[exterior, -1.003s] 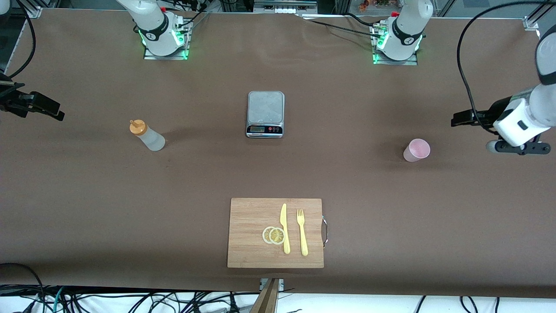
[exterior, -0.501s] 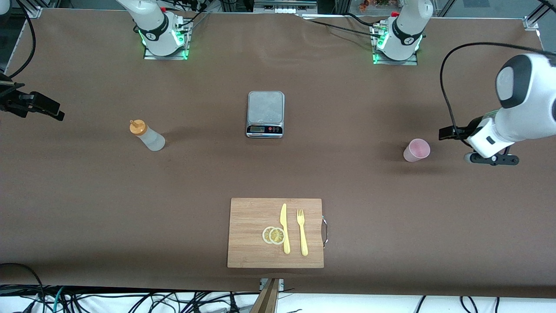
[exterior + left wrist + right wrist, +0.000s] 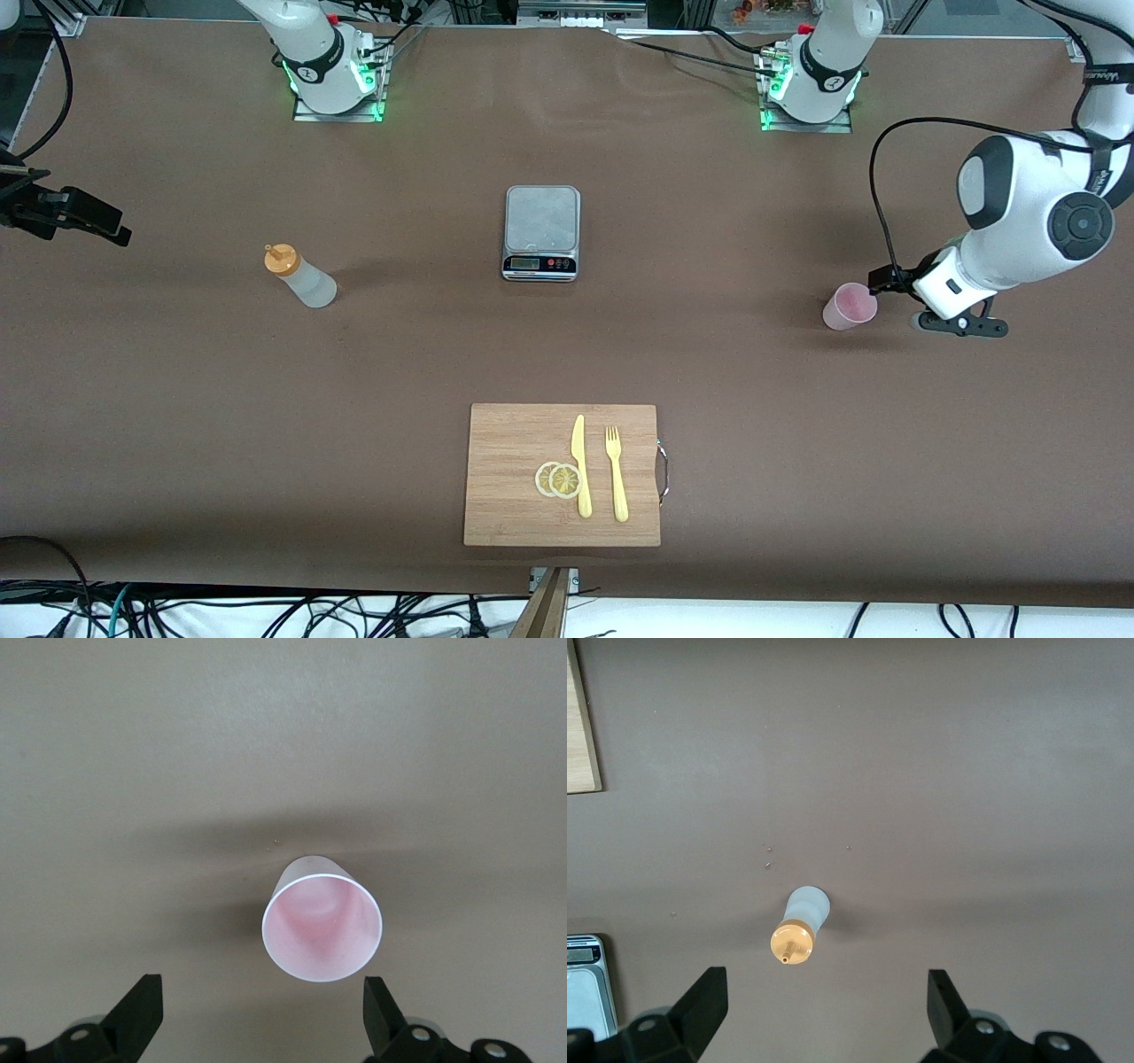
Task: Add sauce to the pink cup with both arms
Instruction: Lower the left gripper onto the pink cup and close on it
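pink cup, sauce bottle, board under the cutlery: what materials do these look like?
Pink cup: probably thin plastic, matt; light glows through its wall. Sauce bottle: likely soft plastic, a cloudy translucent body with an opaque orange cap. Board: looks like wood or bamboo, unglossed, with pale strips of grain running along it.

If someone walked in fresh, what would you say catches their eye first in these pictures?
Probably the left gripper, open beside the upright pink cup at the left arm's end of the table. Next, the sauce bottle with its orange cap, standing alone toward the right arm's end, and the scale between them.
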`<state>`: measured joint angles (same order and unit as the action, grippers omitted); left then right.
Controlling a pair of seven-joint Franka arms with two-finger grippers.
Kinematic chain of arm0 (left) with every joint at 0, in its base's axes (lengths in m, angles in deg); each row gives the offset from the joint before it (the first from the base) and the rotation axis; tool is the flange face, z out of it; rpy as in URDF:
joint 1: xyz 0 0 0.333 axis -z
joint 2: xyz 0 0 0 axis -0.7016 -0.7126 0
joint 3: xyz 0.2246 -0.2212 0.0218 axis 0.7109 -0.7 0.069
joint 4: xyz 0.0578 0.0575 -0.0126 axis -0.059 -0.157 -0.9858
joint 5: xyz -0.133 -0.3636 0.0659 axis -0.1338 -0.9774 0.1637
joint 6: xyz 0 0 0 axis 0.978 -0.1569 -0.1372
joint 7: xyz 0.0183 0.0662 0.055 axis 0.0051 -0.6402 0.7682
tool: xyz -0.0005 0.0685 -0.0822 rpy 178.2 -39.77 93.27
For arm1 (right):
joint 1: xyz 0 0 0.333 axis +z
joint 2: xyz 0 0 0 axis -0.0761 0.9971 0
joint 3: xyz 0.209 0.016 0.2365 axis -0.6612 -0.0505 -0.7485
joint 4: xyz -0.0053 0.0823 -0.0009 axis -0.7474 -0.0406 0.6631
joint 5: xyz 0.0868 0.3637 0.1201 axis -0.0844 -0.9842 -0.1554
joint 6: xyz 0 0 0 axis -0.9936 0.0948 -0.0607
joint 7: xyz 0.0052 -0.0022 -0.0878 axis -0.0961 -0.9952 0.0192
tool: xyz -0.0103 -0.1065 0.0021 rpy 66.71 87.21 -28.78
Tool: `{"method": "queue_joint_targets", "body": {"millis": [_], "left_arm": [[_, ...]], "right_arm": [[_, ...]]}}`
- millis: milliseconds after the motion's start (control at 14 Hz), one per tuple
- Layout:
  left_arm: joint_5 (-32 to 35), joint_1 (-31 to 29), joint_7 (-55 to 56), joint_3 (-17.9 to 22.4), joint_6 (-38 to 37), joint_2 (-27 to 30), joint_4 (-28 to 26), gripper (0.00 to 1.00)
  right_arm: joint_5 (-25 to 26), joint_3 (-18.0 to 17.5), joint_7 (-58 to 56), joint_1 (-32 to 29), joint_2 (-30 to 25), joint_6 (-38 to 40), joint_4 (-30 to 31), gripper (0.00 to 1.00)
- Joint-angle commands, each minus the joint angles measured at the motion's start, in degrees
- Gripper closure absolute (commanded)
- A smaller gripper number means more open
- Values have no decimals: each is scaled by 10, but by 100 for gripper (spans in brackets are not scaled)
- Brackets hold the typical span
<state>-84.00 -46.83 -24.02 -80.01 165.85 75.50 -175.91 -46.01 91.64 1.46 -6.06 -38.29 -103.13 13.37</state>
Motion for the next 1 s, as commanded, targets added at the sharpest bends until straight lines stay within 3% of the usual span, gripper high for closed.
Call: {"method": "queue_joint_targets", "body": {"millis": [0, 573, 931], "left_arm": [[9, -8, -20, 2, 43, -10, -23, 1], [2, -10, -20, 2, 121, -36, -68, 3], [-1, -11, -20, 2, 124, -46, -71, 5]], "right_arm": [[-9, 1, 3, -2, -3, -2, -1, 0], [-9, 1, 3, -2, -3, -2, -1, 0], [-9, 1, 3, -2, -3, -2, -1, 0]]}}
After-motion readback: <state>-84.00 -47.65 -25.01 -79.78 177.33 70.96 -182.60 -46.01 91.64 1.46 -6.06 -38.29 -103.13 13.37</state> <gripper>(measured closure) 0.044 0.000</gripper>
